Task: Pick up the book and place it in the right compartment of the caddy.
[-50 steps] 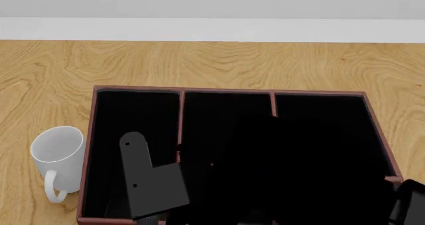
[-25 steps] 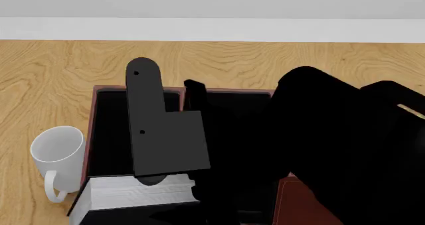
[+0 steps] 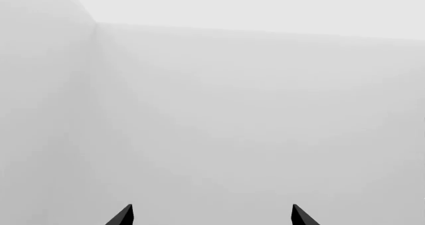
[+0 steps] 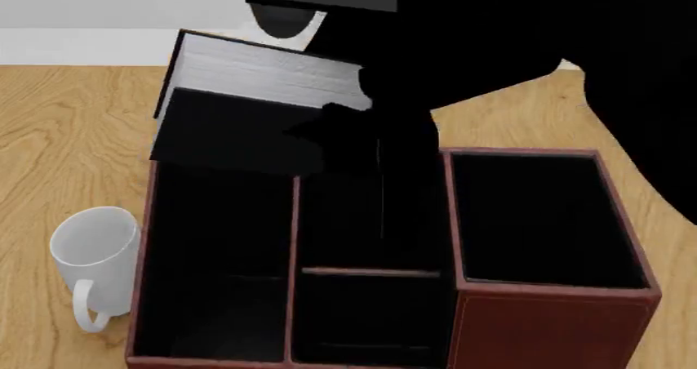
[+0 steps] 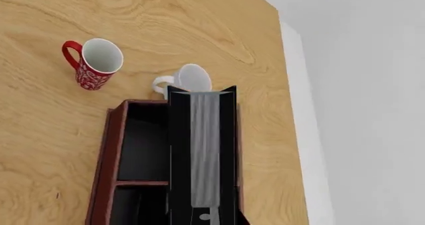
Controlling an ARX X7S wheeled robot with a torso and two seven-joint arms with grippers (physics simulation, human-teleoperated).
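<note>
The matte black hardcover book [image 4: 256,100] with white page edges hangs aloft over the long left section of the reddish-brown leather-look caddy [image 4: 550,332], clamped by the right gripper [image 5: 206,217]. The left gripper [image 3: 211,216] is spread and empty. The carry should likely cross to the tall square right compartment [image 4: 534,218], turning the book upright before lowering.

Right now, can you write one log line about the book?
book: lifted over caddy | held by: right tool, in view | left tool: open, empty | right compartment: empty
</note>
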